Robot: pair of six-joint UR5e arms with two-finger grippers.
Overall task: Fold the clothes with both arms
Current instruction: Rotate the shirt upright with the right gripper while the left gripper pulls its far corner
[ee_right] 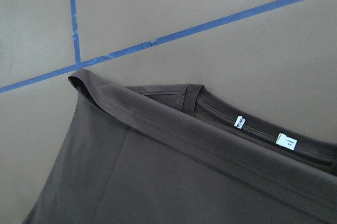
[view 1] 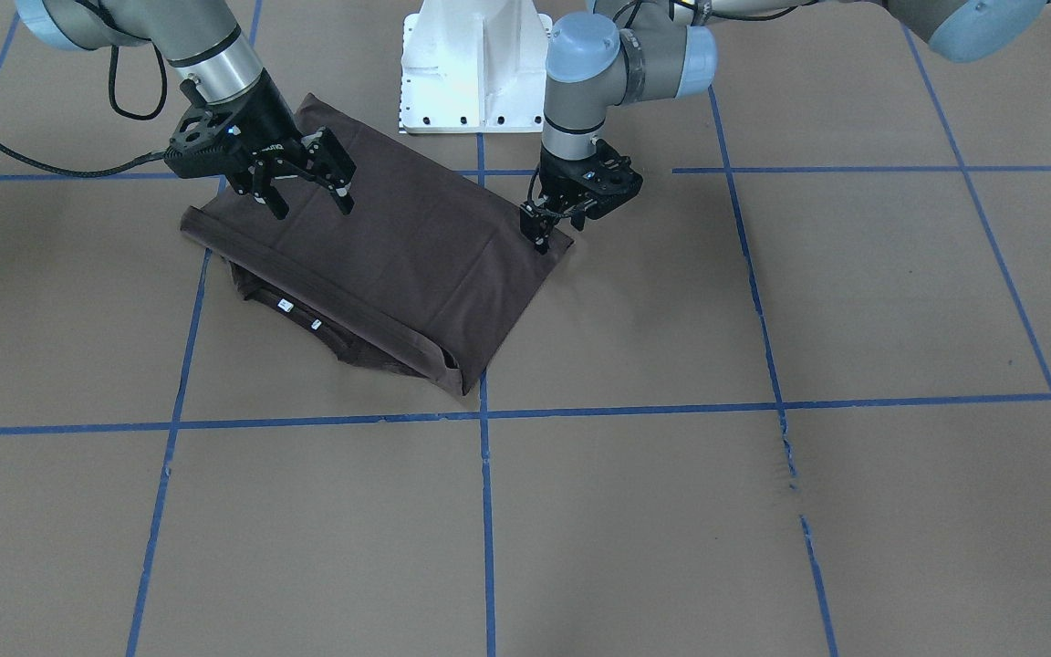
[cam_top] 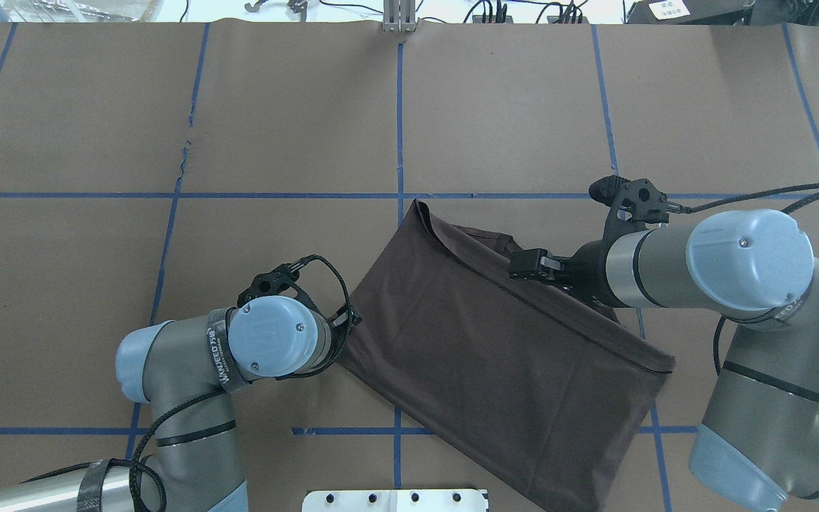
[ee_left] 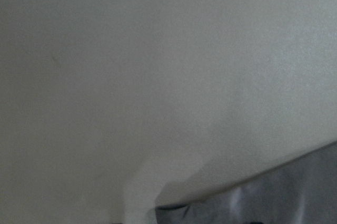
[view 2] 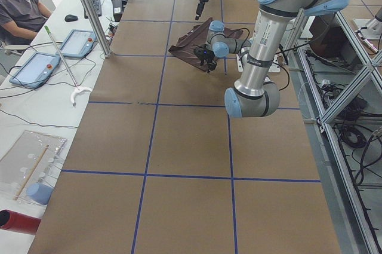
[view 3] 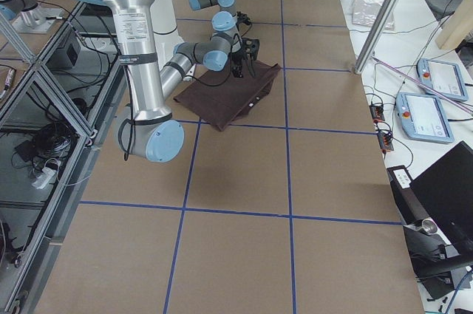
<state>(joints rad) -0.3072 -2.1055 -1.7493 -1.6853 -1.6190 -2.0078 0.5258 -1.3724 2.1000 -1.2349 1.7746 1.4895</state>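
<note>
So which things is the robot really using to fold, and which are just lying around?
For the job:
dark brown T-shirt
left gripper, at the shirt's corner
right gripper, open just above the shirt

Just lying about:
white pedestal
control tablets
black laptop
red tube

The white pedestal (view 1: pixel 475 64) blocks the robot's side of the T-shirt (view 1: pixel 398 255), while open table (view 1: pixel 580 529) spreads along its far side.

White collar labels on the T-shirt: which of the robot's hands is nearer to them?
Right. The right hand hovers over the T-shirt near the labels; the left hand sits at its far corner.
</note>
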